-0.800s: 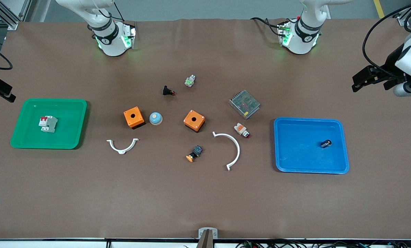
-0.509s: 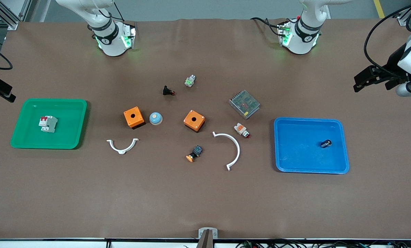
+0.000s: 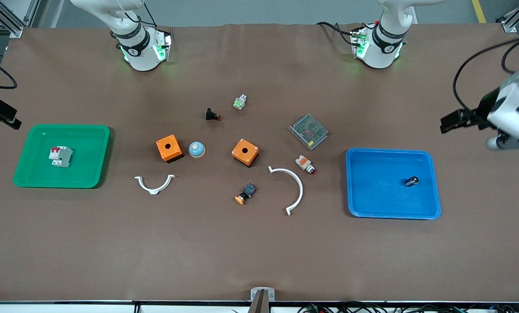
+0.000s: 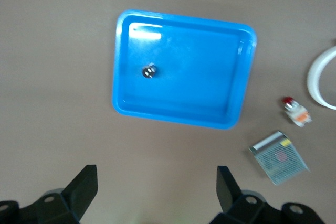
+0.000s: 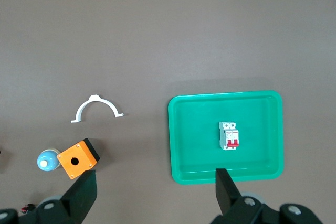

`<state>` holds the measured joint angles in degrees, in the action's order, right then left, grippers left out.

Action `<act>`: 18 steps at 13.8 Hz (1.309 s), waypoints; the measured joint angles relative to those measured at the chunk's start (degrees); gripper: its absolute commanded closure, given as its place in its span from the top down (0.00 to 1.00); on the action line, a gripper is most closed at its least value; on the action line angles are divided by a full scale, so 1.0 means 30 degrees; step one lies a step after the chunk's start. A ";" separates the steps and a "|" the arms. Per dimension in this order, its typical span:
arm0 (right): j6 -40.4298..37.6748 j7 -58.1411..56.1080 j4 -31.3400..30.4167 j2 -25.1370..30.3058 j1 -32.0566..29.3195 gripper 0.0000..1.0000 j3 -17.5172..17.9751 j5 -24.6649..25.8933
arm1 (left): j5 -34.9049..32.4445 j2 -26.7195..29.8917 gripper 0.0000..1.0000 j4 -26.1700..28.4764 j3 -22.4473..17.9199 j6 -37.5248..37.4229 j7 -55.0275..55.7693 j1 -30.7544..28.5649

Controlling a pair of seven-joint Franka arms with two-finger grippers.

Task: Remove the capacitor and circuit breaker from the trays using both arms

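Note:
The capacitor [image 3: 411, 181], a tiny black cylinder, lies in the blue tray [image 3: 392, 151] at the left arm's end of the table. It also shows in the left wrist view [image 4: 149, 71] inside the tray [image 4: 178, 120]. The breaker [image 3: 60, 156], white-grey with a red lever, lies in the green tray [image 3: 59, 127] at the right arm's end, and in the right wrist view [image 5: 229, 135] inside the tray [image 5: 226, 177]. My left gripper [image 3: 448, 123] [image 4: 156, 190] is open and empty, high over the table beside the blue tray. My right gripper [image 3: 5, 118] [image 5: 156, 192] is open and empty, high beside the green tray.
Between the trays lie two orange boxes [image 3: 169, 148] [image 3: 245, 152], a blue dome [image 3: 196, 149], two white arcs [image 3: 154, 184] [image 3: 292, 187], a metal mesh box [image 3: 309, 131], a white-orange lamp [image 3: 305, 164], an orange-capped switch [image 3: 245, 194] and a black button [image 3: 212, 114].
My left gripper has swung and shifted over the table's end, now lower in the front view. The right gripper has barely moved. The capacitor and breaker have stayed in their trays.

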<state>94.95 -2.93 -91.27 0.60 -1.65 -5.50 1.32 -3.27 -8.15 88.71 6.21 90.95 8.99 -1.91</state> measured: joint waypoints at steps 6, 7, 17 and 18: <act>0.0009 0.0014 -0.0058 -0.1421 0.0347 1.00 -0.0022 0.0100 | -0.0406 -0.2193 1.00 0.2526 0.0033 0.5146 0.0002 -0.0248; 0.0019 0.0013 -0.0074 -0.1814 0.0140 1.00 -0.0119 0.0287 | -0.0406 -0.2265 1.00 0.3332 0.0033 0.6148 0.0054 -0.0372; 0.5435 -0.5551 -0.1485 -0.7887 -0.4775 1.00 -0.0287 0.0996 | -0.0406 -0.5588 0.90 0.8849 0.0042 1.7124 0.2037 -0.0763; 0.6272 -0.6123 -0.1821 -0.8245 -0.5045 1.00 -0.0283 0.0623 | -0.0406 -0.5859 0.90 0.8969 0.0041 1.7534 0.2057 -0.0772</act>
<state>113.77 -21.30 -96.73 -24.14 -16.78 -6.35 3.19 -4.49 -25.72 115.61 6.34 143.56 15.16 -4.22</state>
